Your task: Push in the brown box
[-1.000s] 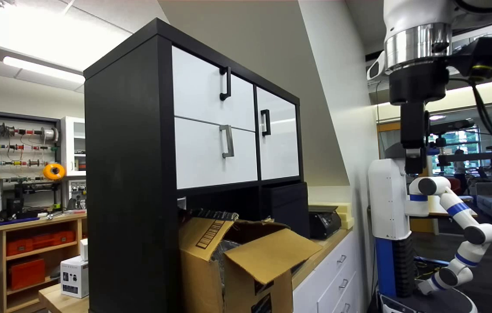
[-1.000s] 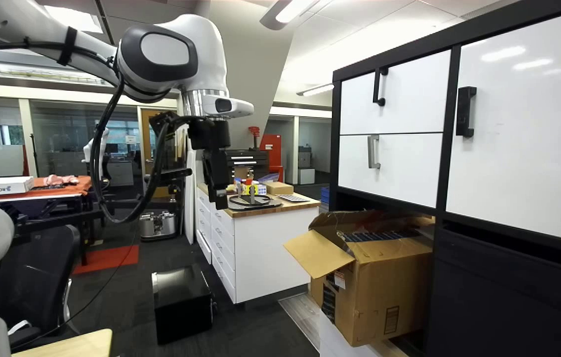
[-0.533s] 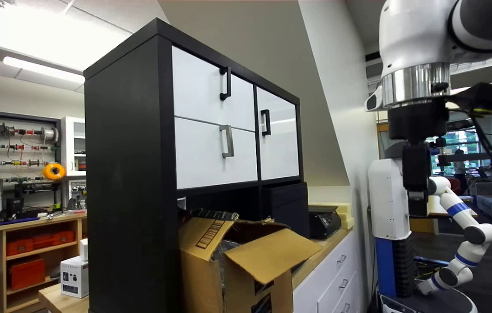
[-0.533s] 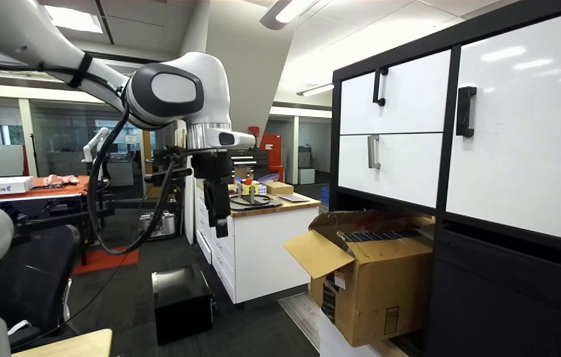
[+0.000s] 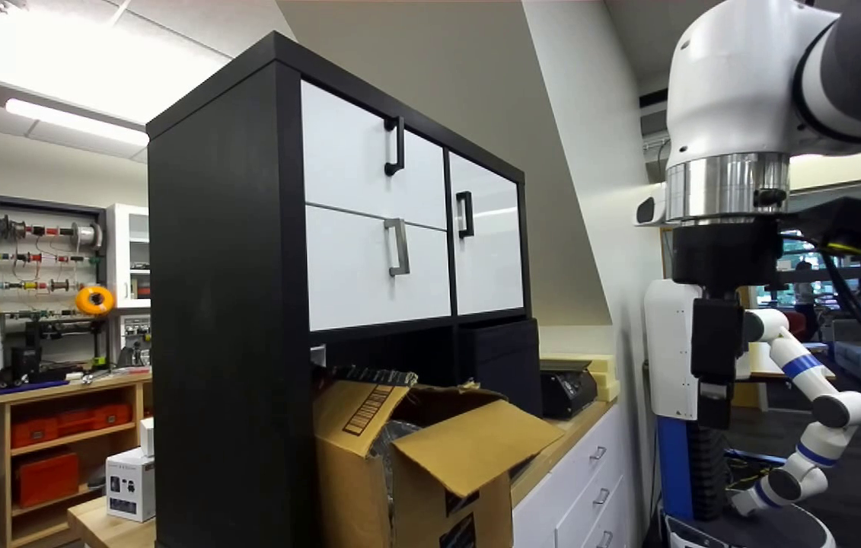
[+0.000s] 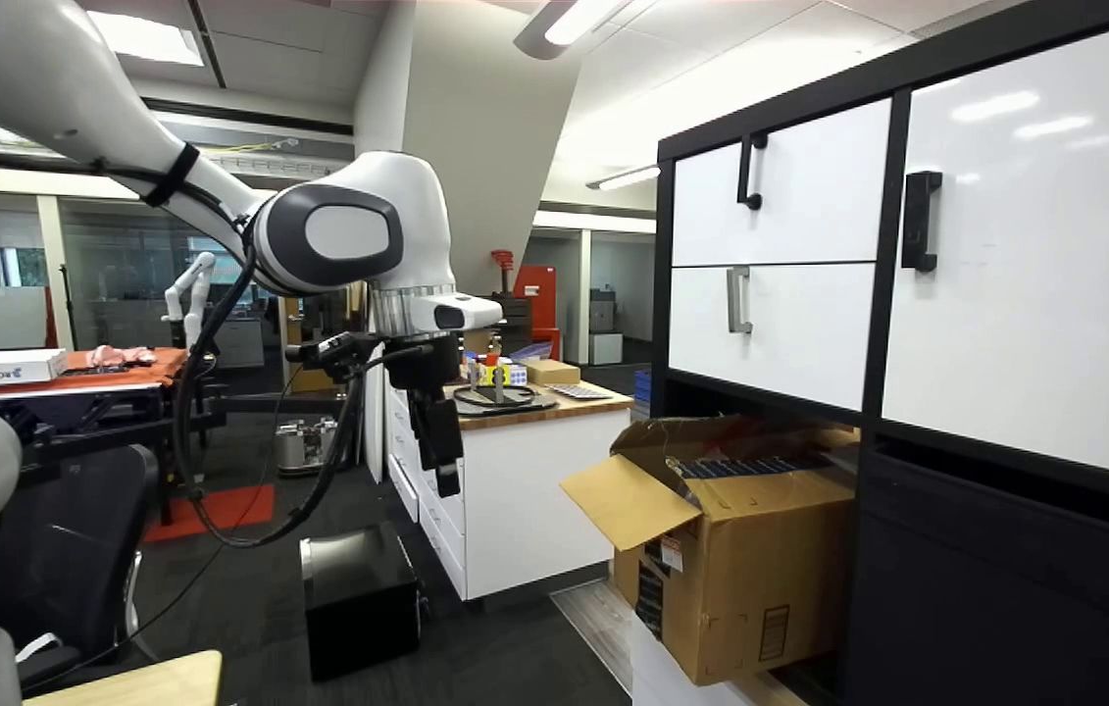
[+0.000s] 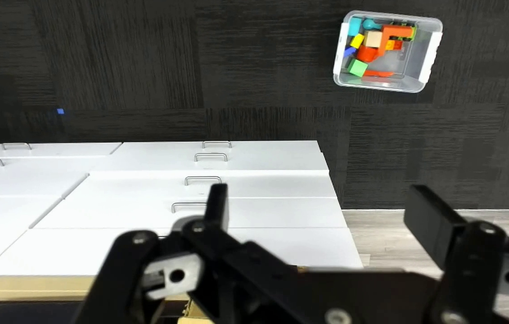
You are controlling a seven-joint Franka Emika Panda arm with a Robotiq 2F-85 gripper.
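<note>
Jutting past cabinet (image 6: 1005, 324) edge, brown box (image 6: 750, 564); spread pincer (image 7: 319, 209), gap between

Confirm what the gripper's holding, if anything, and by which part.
Nothing. In the wrist view the gripper stands open and empty; in both exterior views it hangs apart from the brown box.

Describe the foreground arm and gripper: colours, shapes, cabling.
The arm is white and rounded, with a dark-ringed oval joint cap and silver wrist ring. A black cable, held by a black strap, loops below it. The gripper is black with grey metal pieces.
</note>
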